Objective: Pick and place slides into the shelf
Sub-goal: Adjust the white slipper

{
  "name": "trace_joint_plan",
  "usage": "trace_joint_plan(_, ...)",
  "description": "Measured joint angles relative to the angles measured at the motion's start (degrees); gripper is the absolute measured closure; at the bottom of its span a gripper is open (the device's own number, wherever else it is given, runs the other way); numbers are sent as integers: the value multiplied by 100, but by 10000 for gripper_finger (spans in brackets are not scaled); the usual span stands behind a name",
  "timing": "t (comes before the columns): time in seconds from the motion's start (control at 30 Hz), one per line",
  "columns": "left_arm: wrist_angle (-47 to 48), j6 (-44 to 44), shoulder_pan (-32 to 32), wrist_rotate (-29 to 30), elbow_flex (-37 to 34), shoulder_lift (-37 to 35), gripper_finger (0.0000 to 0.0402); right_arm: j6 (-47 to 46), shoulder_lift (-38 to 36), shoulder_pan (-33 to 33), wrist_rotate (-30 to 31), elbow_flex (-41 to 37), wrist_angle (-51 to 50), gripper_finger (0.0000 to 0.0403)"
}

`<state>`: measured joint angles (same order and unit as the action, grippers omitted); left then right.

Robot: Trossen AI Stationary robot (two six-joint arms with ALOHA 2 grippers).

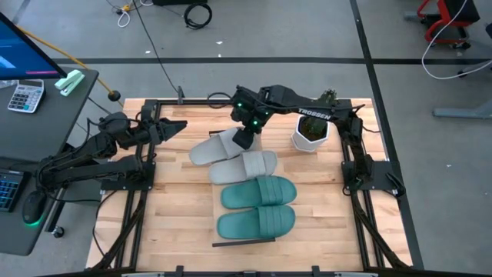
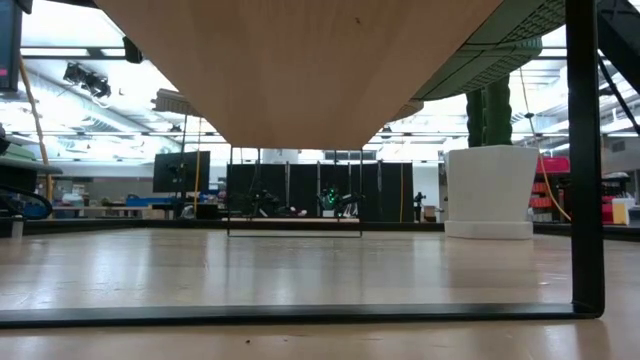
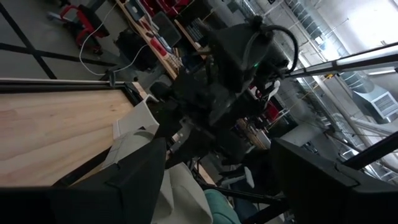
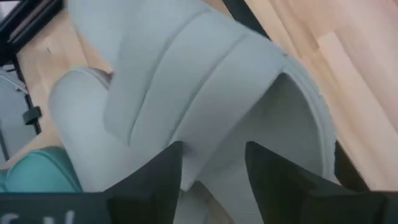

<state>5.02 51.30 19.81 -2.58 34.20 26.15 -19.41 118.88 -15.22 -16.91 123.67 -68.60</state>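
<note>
- Right gripper (image 1: 244, 139) is low over the far pale grey slide (image 1: 213, 149) at the bench (image 1: 177, 208) centre, fingers (image 4: 158, 168) apart, apparently straddling its strap
- Second grey slide (image 1: 244, 167) lies just nearer, then two teal slides (image 1: 259, 192) in a row
- Shelf (image 1: 244, 243) shows as a dark edge at the near side
- Left gripper (image 1: 171, 128) waits at far left, fingers apart
- White plant pot (image 1: 311, 131) stands far right

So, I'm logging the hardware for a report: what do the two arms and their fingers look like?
Both arms are black, jointed links. The right arm carries white TROSSEN lettering and green indicator lights near its wrist. The left arm has black cabling along it. The right gripper's fingers are dark, flat, angular wedges.
</note>
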Motion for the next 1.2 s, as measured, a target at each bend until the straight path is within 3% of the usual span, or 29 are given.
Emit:
trace_joint_plan(0.3,-9,1,0,-1,0,-2,108,-156,-6,-11,-559,-224,249,246)
trace_joint_plan(0.57,-11,-1,0,-1,0,-2,108,-293,-3,-124,-1287,-224,238,388)
trace_joint_plan(0.73,-11,-1,0,-1,0,-2,108,-623,2,-240,-1772,-225,202,396)
trace_joint_plan(1.2,-11,-8,0,-1,0,-2,108,-807,-34,-284,-1945,-224,-531,401)
